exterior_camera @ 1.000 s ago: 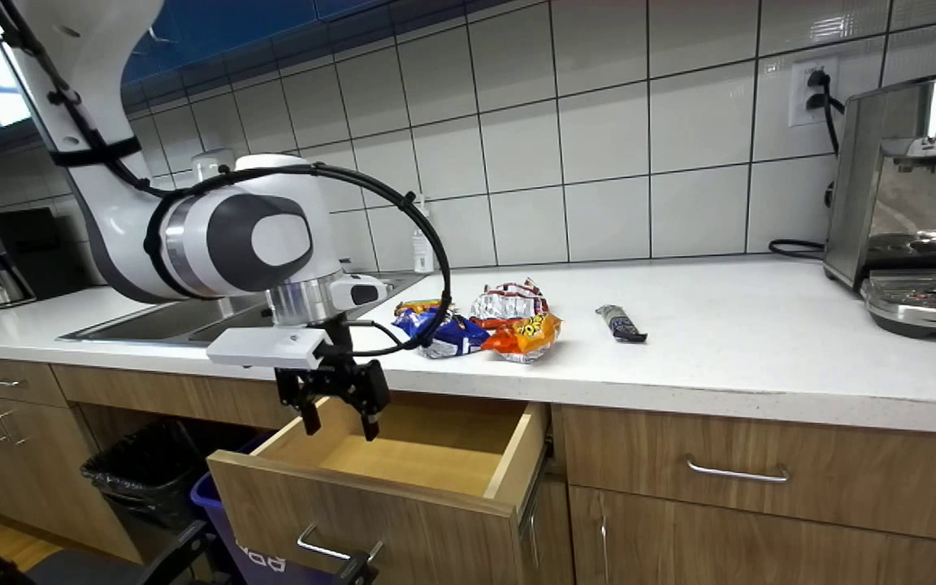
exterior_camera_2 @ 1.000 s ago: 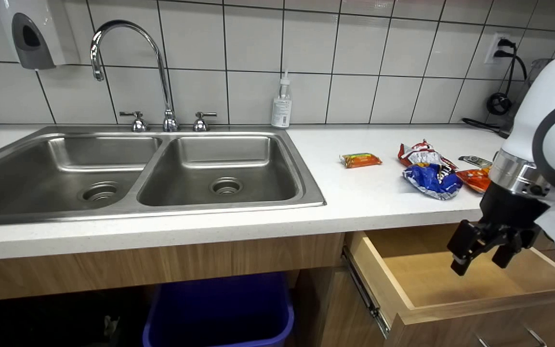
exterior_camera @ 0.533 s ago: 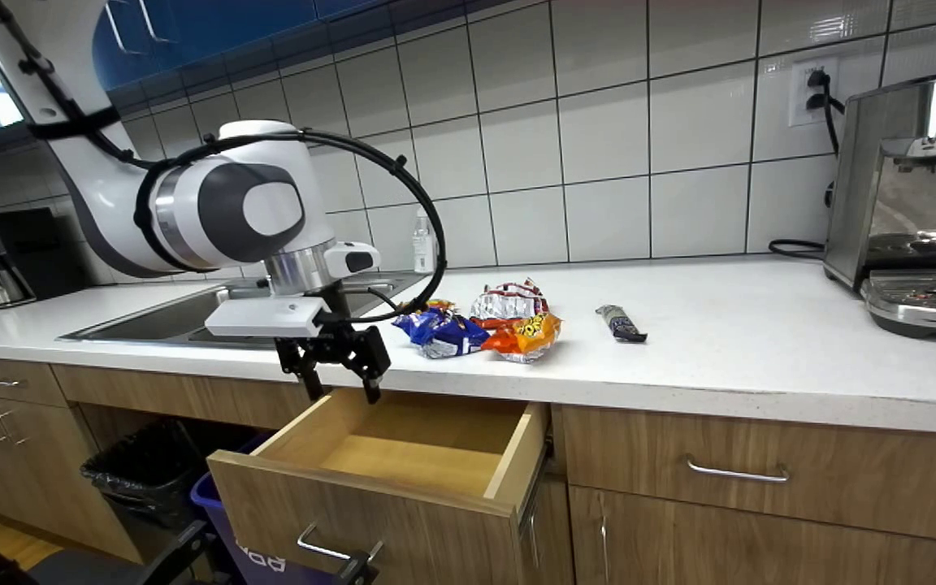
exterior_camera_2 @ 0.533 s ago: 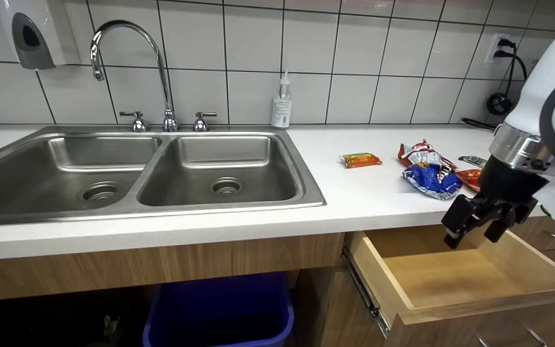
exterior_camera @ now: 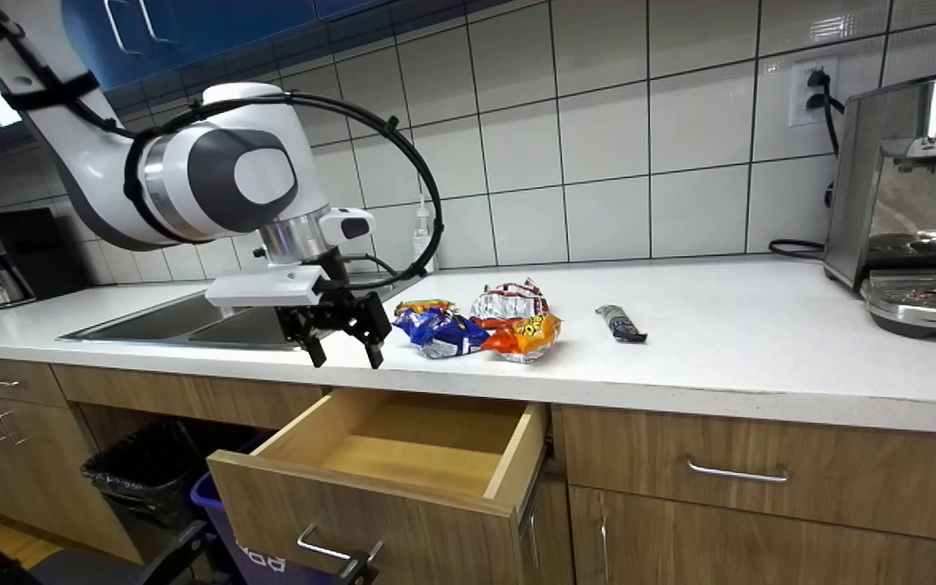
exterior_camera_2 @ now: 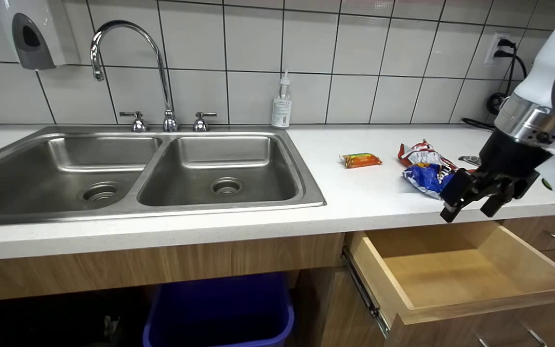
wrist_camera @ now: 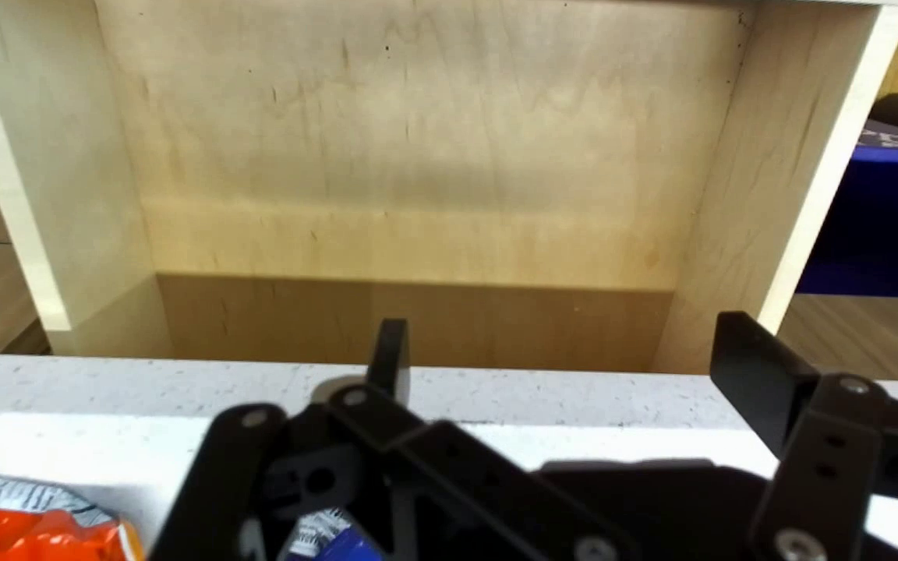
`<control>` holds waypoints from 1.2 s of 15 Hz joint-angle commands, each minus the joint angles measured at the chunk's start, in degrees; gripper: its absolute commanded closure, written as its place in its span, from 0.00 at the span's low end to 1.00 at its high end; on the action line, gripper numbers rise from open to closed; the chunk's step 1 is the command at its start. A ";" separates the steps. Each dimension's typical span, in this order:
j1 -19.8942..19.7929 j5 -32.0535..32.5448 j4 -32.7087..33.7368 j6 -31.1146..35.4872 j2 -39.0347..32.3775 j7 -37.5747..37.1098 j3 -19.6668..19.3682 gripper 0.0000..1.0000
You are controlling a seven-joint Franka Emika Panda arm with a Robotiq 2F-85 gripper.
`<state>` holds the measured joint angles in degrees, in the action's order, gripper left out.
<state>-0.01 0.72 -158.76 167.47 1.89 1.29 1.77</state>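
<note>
My gripper is open and empty, in the air at the counter's front edge above an open wooden drawer. In an exterior view the gripper partly covers a blue snack bag. In the wrist view the fingers are wide apart, with the counter edge and the drawer's bare floor behind them. On the counter lie the blue bag, an orange bag, a red and silver bag, a small orange packet and a dark wrapped bar.
A double steel sink with a tap and a soap bottle is beside the bags. A coffee machine stands at the counter's far end. A blue bin and a black-lined bin stand below.
My gripper has risen from inside the drawer opening to the counter's height, staying open and empty. The drawer and the snack bags have not moved.
</note>
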 commanded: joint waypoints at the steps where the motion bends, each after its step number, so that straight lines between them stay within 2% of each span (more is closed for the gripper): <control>1: 0.55 -0.21 -0.62 -1.34 3.56 -0.57 -0.14 0.00; 8: -0.07 0.44 4.04 -1.42 2.01 -2.11 -0.39 0.00; 18: -0.71 -0.78 14.88 -5.20 -3.68 2.14 -2.99 0.00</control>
<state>-0.15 0.73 -148.51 165.03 1.16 1.12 -0.71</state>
